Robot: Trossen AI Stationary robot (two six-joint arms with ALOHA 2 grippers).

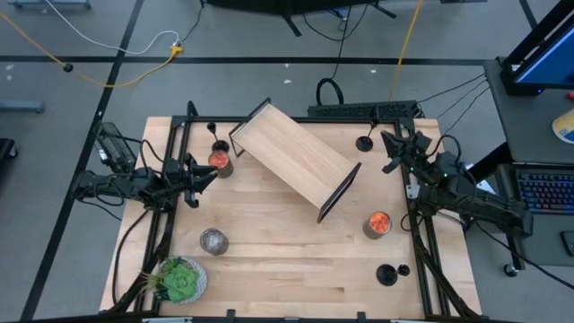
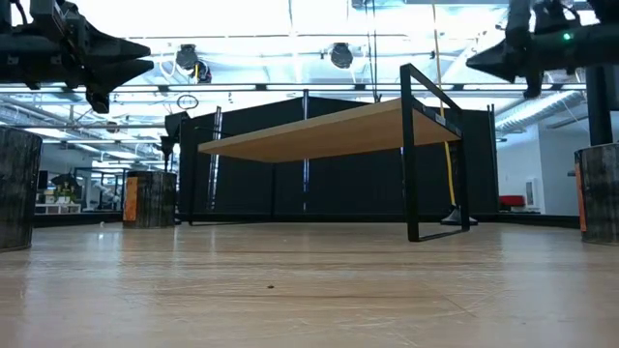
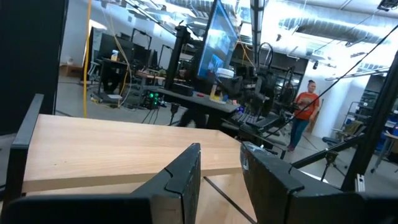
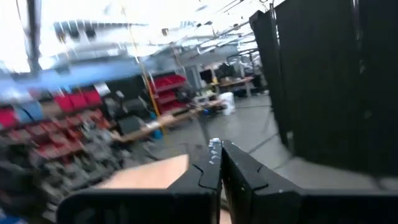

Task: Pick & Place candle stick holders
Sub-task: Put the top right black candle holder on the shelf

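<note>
Several small black candle stick holders stand on their round bases on the wooden table (image 1: 269,269). One (image 1: 365,143) is at the far right, one (image 1: 213,129) at the far left, and one (image 1: 387,274) (image 1: 404,269) near the right front. My left gripper (image 1: 208,173) (image 3: 221,163) hovers open above the table at the left, beside an orange candle jar (image 1: 220,162). My right gripper (image 1: 387,149) (image 4: 221,163) hovers shut and empty just right of the far-right holder. Both grippers are high above the table in the low view.
A wooden shelf riser (image 1: 296,159) with black end frames stands slantwise in the table's middle. A second orange candle jar (image 1: 378,223), a grey jar (image 1: 213,240) and a leafy green plant (image 1: 179,280) also stand on the table. A person (image 3: 306,109) stands far off in the room.
</note>
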